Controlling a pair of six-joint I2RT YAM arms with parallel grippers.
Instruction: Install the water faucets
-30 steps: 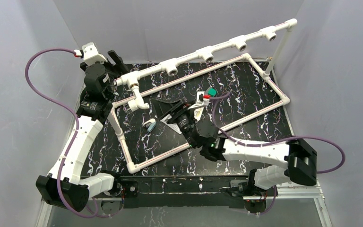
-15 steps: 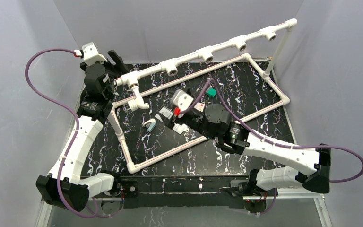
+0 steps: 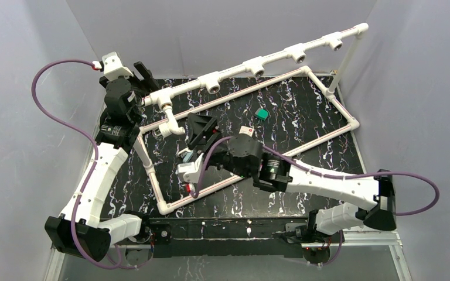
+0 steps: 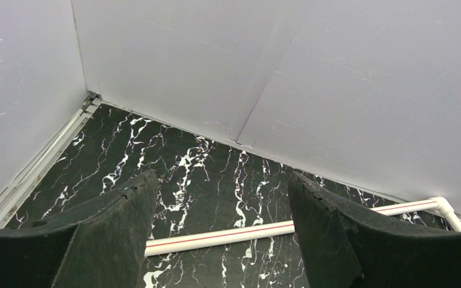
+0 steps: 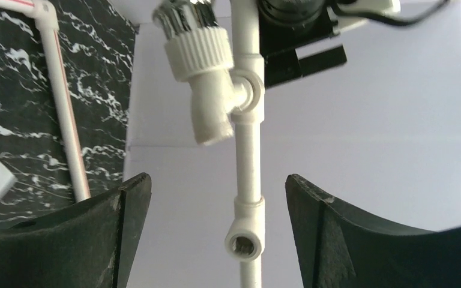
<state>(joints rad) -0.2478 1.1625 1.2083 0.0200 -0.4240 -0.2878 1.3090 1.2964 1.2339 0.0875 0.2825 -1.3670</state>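
Note:
One white water faucet (image 3: 169,125) hangs from the leftmost tee of the long pipe rail (image 3: 234,69). In the right wrist view this faucet (image 5: 207,90) sits above and just ahead of my open, empty right gripper (image 5: 216,240), with an empty tee socket (image 5: 244,243) between the fingers' line of sight. From above, the right gripper (image 3: 201,122) hovers over the table just right of that faucet. A second faucet with a blue part (image 3: 184,156) lies on the table, partly hidden under my right wrist. My left gripper (image 3: 144,74) is open and empty at the rail's left end (image 4: 222,234).
Several empty tee sockets (image 3: 256,70) line the rail to the right. A rectangular white pipe frame (image 3: 328,132) lies on the black marbled table (image 3: 304,105); its pipe (image 4: 216,236) shows below the left fingers. A small green piece (image 3: 262,113) lies inside the frame. Grey walls enclose the table.
My right arm has swung left and turned its wrist, so the gripper now points at the rail's left end by the hanging faucet. The left arm has not moved.

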